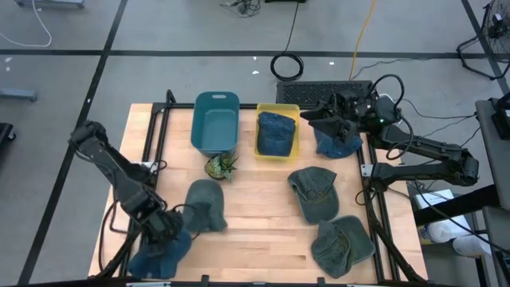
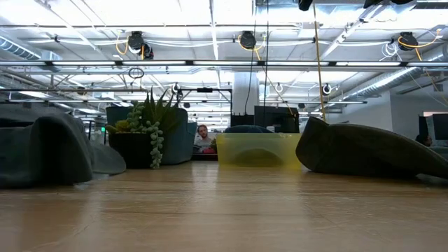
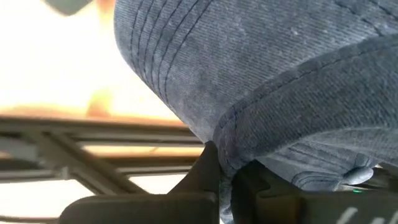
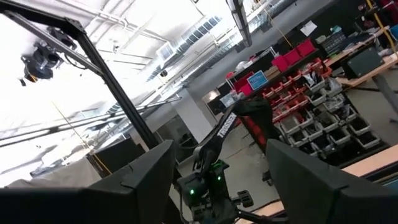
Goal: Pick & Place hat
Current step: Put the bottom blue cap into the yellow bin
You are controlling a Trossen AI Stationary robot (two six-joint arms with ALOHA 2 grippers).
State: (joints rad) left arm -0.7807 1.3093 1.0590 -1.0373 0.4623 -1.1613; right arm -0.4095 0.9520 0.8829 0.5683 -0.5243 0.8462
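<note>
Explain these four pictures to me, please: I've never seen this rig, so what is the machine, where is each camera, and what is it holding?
Two dark robot arms work at a wooden table. One camera looks straight down, one sits at table height, and one rides on each wrist. On the table are a teal bin, a yellow bin with a blue hat inside, a small plant and several loose hats. The left gripper, at the near left corner, is shut on the edge of a blue hat; its wrist camera shows the denim pinched between the fingers. The right gripper hangs open above another blue hat beside the yellow bin, holding nothing.
</note>
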